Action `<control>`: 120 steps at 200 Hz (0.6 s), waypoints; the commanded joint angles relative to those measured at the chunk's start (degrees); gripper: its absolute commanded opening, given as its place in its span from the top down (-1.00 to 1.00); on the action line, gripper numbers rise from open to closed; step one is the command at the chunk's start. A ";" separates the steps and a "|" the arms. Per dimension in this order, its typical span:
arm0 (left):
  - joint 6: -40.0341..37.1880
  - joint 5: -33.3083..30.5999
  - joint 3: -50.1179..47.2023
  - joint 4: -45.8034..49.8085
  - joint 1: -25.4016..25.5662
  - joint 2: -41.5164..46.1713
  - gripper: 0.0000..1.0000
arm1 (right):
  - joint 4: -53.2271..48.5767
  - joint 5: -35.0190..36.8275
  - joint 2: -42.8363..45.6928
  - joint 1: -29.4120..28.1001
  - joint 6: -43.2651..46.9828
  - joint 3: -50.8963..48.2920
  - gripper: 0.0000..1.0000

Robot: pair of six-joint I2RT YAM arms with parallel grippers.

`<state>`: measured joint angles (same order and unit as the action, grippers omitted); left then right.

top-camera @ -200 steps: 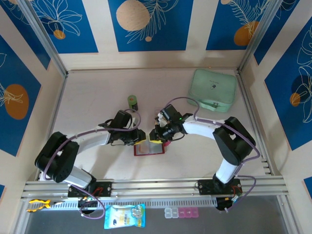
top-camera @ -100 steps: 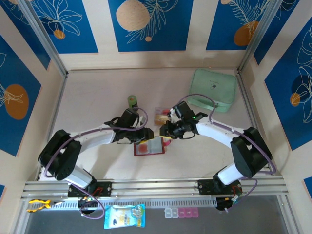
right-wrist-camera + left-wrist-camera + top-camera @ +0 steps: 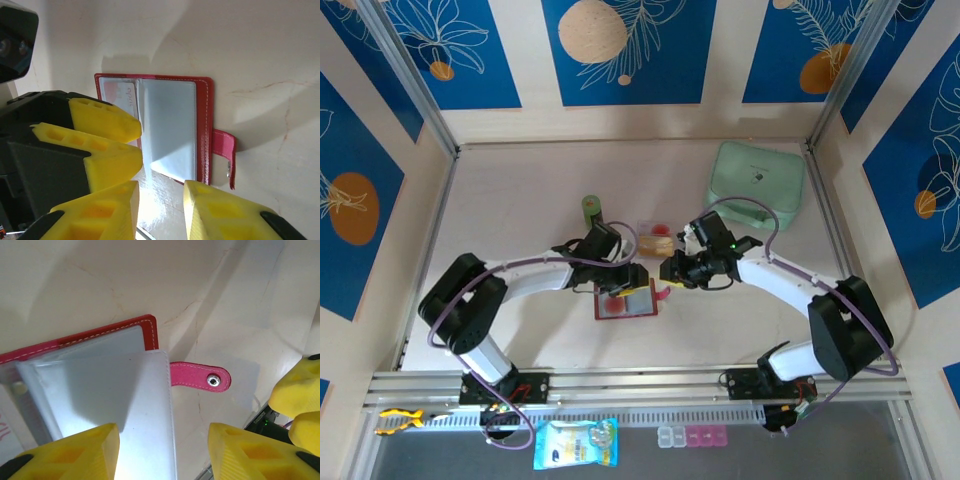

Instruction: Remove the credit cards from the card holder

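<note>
Card holder (image 3: 626, 302) lies open at the middle of the table (image 3: 520, 200), grey sleeves (image 3: 115, 390) up. Credit cards (image 3: 655, 240), a tan stack, sit outside it at its 1 o'clock, so most look removed. Red print (image 3: 125, 95) in the 9 o'clock sleeve suggests one is left inside. Left gripper (image 3: 162, 450) hovers over the sleeves, fingers half-spread and empty. Right gripper (image 3: 160, 200), at 3 o'clock, is narrowly parted and holds nothing.

Bright even light, soft shadows on the table (image 3: 260, 60), glare on clear sleeves (image 3: 115, 390), close yellow tool fingers (image 3: 250, 455) blurred
</note>
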<state>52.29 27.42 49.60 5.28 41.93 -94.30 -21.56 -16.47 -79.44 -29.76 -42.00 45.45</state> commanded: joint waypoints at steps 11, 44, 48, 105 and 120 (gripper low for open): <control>0.91 0.19 1.55 -1.64 1.01 -2.42 -0.02 | -1.36 -0.90 1.92 0.71 0.86 -1.30 0.39; 1.57 0.54 1.48 -3.20 1.33 -4.37 -0.02 | -1.29 -1.11 2.10 0.93 0.86 -1.85 0.39; 1.62 0.54 1.51 -3.32 1.37 -4.63 -0.01 | -1.29 -1.10 2.14 0.93 0.87 -1.90 0.39; 2.17 0.07 1.02 -4.53 1.43 -6.47 0.03 | -1.20 -1.37 2.34 1.02 0.78 -2.78 0.38; 2.27 0.05 1.08 -4.58 1.46 -6.56 0.03 | -1.20 -1.46 2.33 1.02 0.69 -2.88 0.38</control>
<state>53.80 27.44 49.93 1.63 42.87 -99.83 -21.91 -16.51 -78.52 -29.10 -42.00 43.55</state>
